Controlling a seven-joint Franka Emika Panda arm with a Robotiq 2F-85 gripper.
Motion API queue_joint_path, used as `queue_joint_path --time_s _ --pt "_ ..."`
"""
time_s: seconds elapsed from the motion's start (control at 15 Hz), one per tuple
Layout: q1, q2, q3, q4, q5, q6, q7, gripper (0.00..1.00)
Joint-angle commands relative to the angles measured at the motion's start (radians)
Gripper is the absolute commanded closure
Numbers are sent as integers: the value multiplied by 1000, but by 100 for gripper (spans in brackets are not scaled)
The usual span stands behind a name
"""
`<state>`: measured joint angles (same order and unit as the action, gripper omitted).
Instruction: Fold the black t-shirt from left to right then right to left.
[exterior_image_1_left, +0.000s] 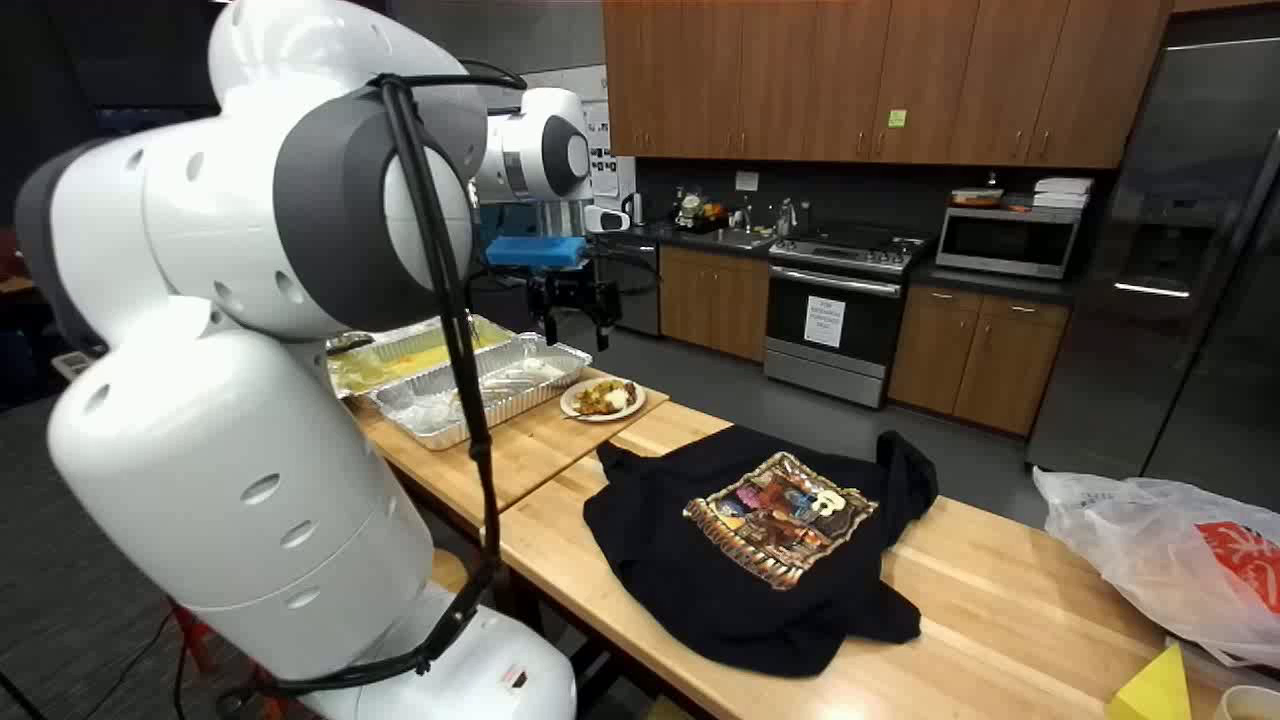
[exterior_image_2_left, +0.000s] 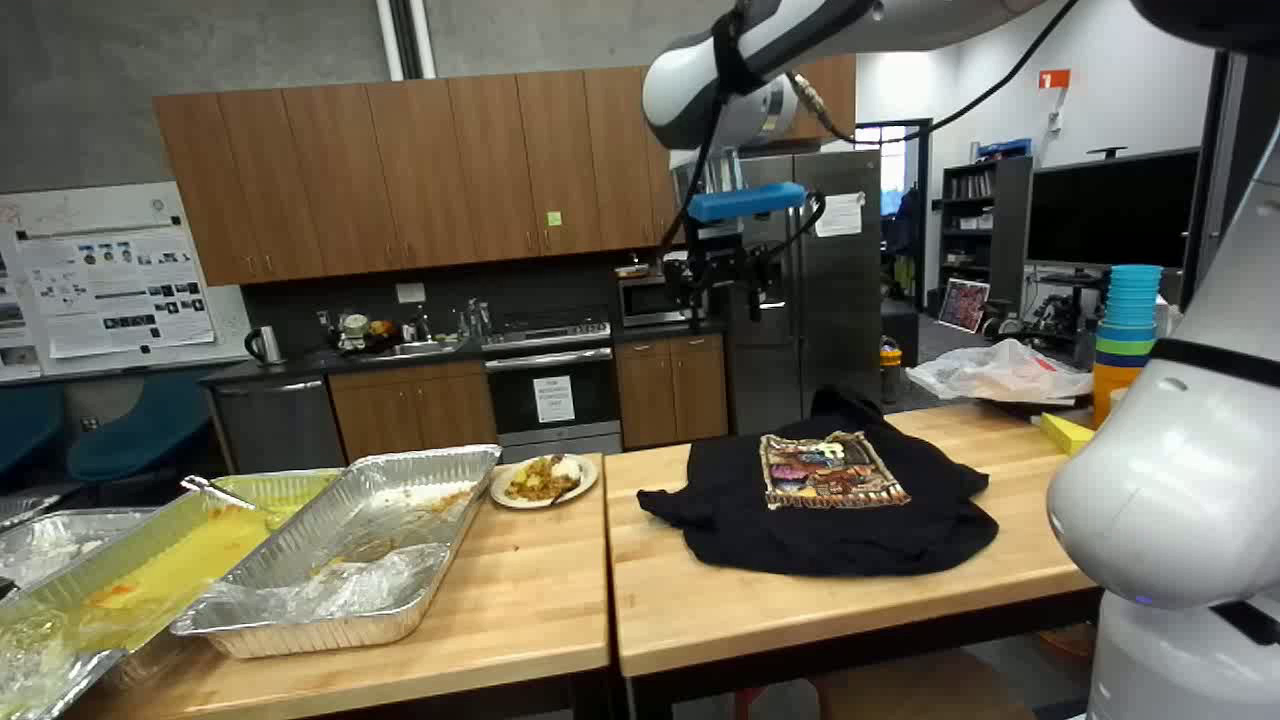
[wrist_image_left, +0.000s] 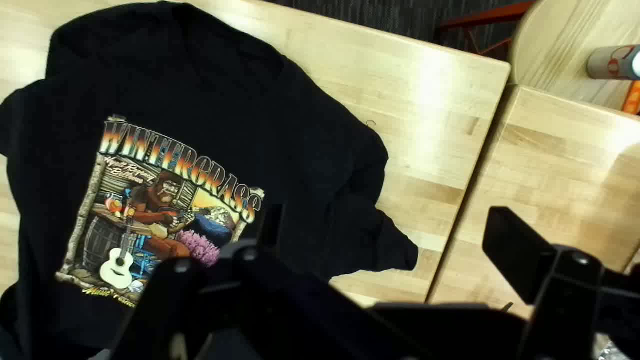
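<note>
The black t-shirt (exterior_image_1_left: 780, 620) lies spread and somewhat rumpled on the wooden table, its square graphic print facing up. It also shows in an exterior view (exterior_image_2_left: 830, 540) and in the wrist view (wrist_image_left: 280, 140). One short sleeve points toward the seam between the tables; part of the shirt is bunched up at the far edge. My gripper (exterior_image_1_left: 578, 332) hangs in the air well above the table, also seen in an exterior view (exterior_image_2_left: 725, 312). In the wrist view the gripper (wrist_image_left: 387, 232) has its fingers wide apart with nothing between them; the left finger overlaps the shirt in sight only.
A food plate (exterior_image_1_left: 603, 399) and foil trays (exterior_image_1_left: 480, 390) stand on the adjoining table. A white-and-red plastic bag (exterior_image_1_left: 1170, 550), a yellow object (exterior_image_1_left: 1155, 690) and stacked cups (exterior_image_2_left: 1132, 310) are at the shirt table's far end. A seam (exterior_image_2_left: 608, 560) separates the tables.
</note>
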<state>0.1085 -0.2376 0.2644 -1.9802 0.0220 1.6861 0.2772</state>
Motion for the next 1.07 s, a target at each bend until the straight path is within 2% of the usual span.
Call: queue_joint_path --time_s 0.0,0.6,1.0 --pt "18 2 -16 3 -4 -2 4 0" --pt "18 2 -16 4 -4 -2 4 0" --pt "13 67 -20 68 -12 46 24 0"
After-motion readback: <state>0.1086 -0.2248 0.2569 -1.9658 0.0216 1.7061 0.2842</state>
